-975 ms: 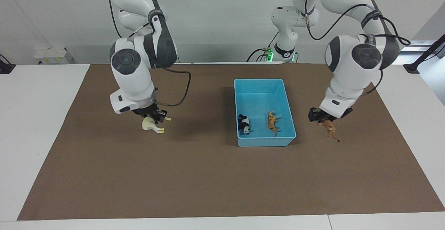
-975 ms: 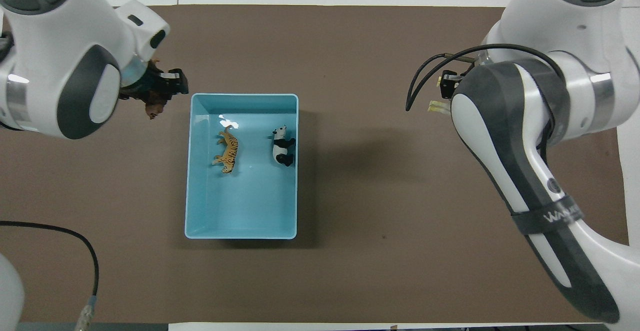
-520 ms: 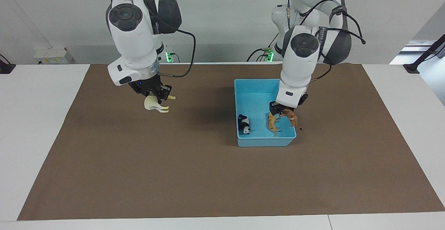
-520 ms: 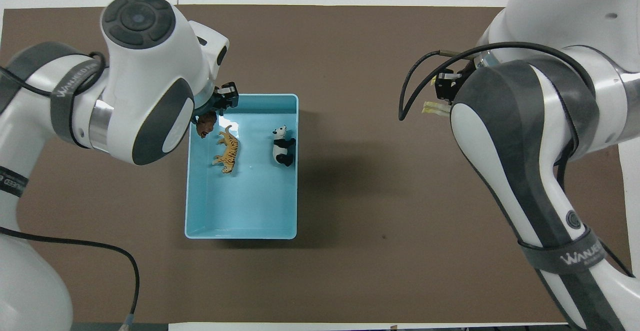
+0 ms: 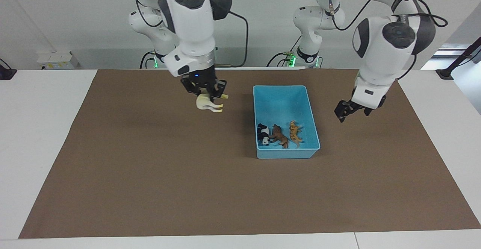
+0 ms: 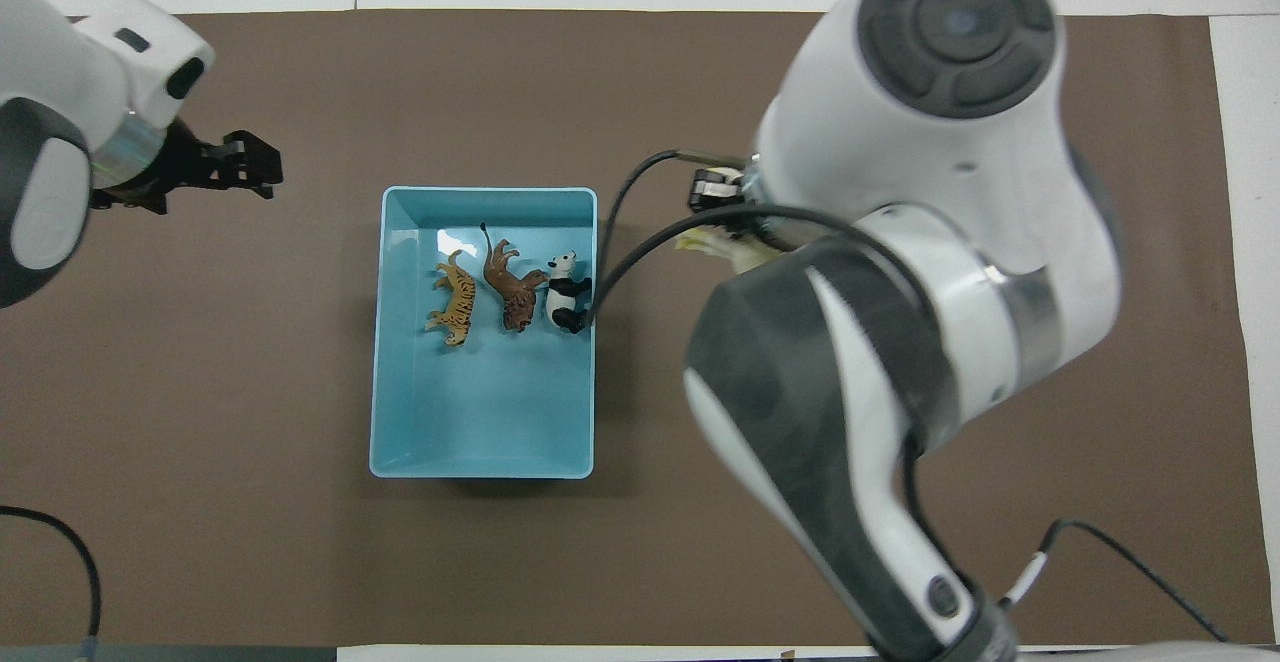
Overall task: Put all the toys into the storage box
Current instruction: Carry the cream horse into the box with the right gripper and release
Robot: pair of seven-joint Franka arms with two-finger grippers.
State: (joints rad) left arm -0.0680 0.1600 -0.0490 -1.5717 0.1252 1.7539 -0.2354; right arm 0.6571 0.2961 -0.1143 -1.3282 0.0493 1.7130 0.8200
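Three toys already lie in our storage box [image 5: 280,91]: the panda [image 5: 264,134], the brown lion [image 5: 279,135] and the tiger [image 5: 295,132], side by side in the part of the light blue tray farthest from us. In the overhead view the lion [image 6: 507,282] sits between the tiger [image 6: 455,300] and the panda [image 6: 566,288], with a front paw touching the panda, and the panda rests against the box [image 6: 480,422] wall that faces our right arm's end of the table. The fourth toy, the cream-white horse [image 5: 208,102], is off the table: our right gripper [image 5: 204,89] has its fingers closed on the horse's back and holds it in the air over the brown mat [image 5: 150,173], just beside the box on the right arm's side. From above, our own arm hides most of that gripper, and only a pale sliver of the horse [image 6: 712,243] shows. Our left gripper [image 5: 345,113] hangs over the mat toward the left arm's end of the table, clear of the box and carrying nothing; in the overhead view its fingers [image 6: 262,157] stand spread apart.
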